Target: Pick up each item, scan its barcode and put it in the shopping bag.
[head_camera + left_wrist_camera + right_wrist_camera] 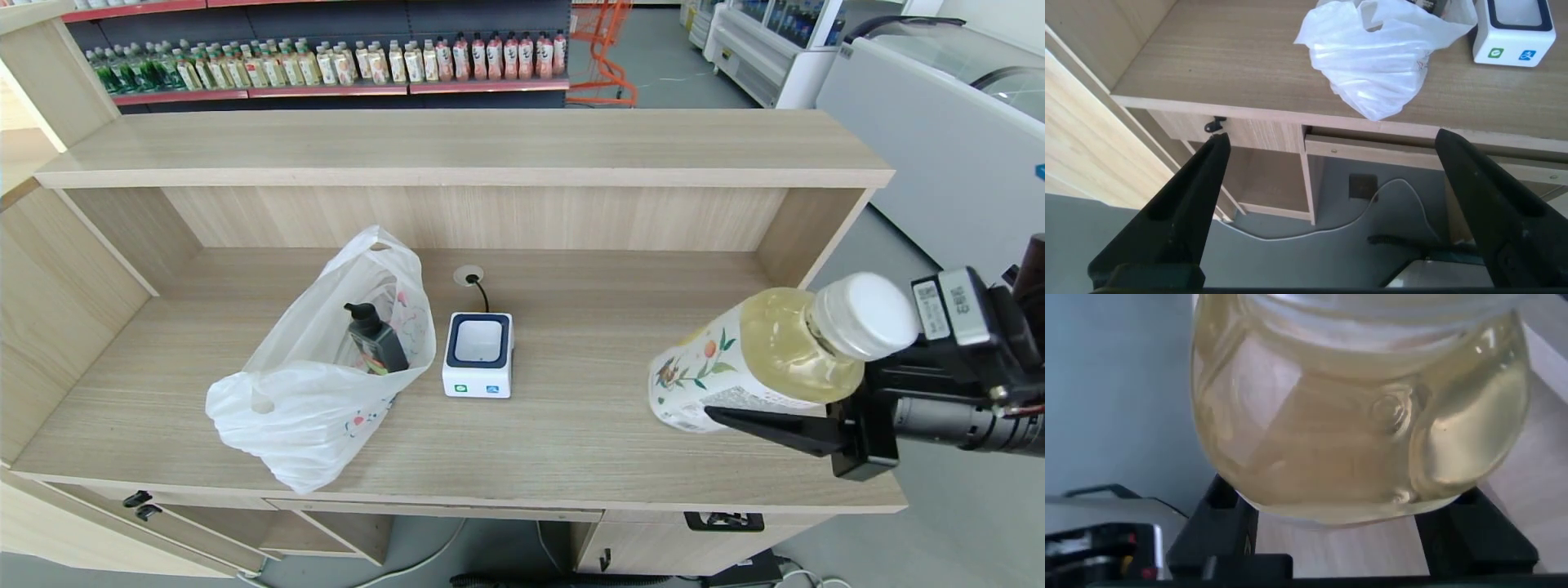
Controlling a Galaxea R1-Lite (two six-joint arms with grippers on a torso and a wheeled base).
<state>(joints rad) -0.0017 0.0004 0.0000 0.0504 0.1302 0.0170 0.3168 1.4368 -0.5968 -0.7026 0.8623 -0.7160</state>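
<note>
Between the fingers of the right gripper (735, 384): one bottle (759, 359) of pale yellow drink with a flowered label and a white cap (869, 314).
- The fingers were closed on the bottle's body, one black finger showing under it.
- The bottle was held roughly upright, cap up, base down toward the counter.
- It was carried over the right end of the wooden counter (588, 433).

Beyond the bottle, well apart from the right gripper:
- One white scanner (478, 354) with a dark-framed window, flat on the counter, a black cable (482, 292) running from its far side.
- One white plastic shopping bag (310, 400), just past the scanner on the side away from the right gripper, mouth open.
- One dark pump bottle (377, 339), standing inside the bag.

Left gripper (1333, 140):
- Its fingers (1184, 204) were spread wide with nothing between them.
- It was held in front of the counter's front edge.
- The bag lay ahead of its fingertips on the counter top, the scanner just beside the bag.
</note>
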